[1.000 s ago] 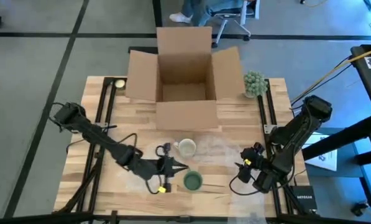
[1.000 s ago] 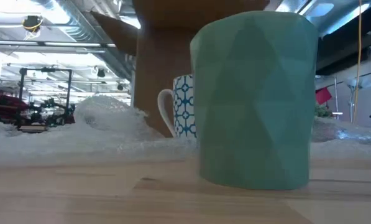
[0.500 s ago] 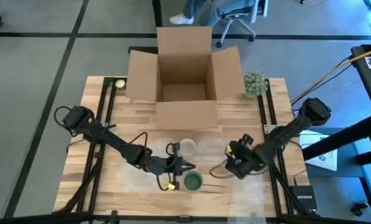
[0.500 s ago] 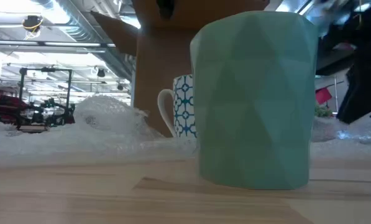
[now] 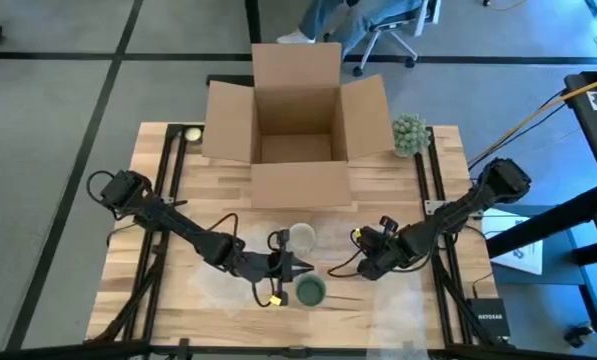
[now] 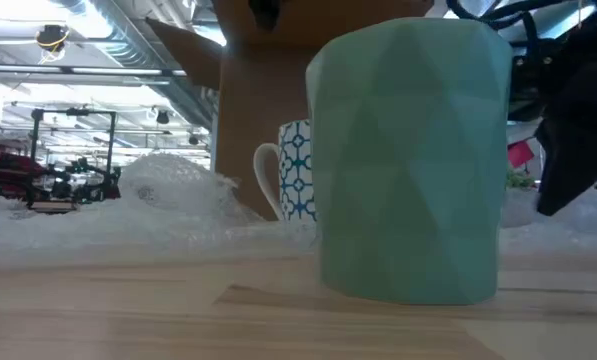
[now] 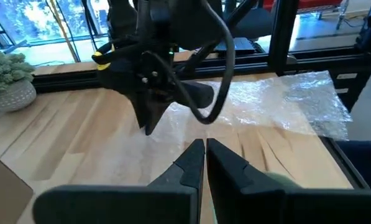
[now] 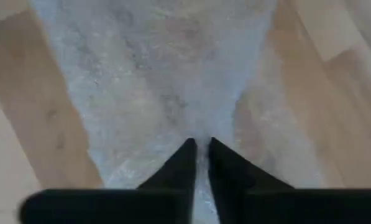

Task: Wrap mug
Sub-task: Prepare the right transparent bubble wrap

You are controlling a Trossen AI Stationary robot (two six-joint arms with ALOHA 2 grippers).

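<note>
Your right hand (image 5: 361, 268) hovers over the bubble wrap (image 8: 173, 81) beside the green mug (image 5: 310, 291).
Its fingers sit nearly closed above the sheet, probably to drag it over; your left hand (image 5: 296, 267) waits closed between both mugs.

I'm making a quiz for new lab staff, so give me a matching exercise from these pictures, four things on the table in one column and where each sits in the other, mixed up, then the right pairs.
Things:
1. cardboard box
2. green mug
3. patterned mug
4. small plant

Places:
A. near the front edge, just ahead of the left gripper
B. by the box's right flap, at the table's right rail
C. at the back middle of the table, flaps open
D. between the box and the green mug, on the bubble wrap

Pairs: 1-C, 2-A, 3-D, 4-B
</note>
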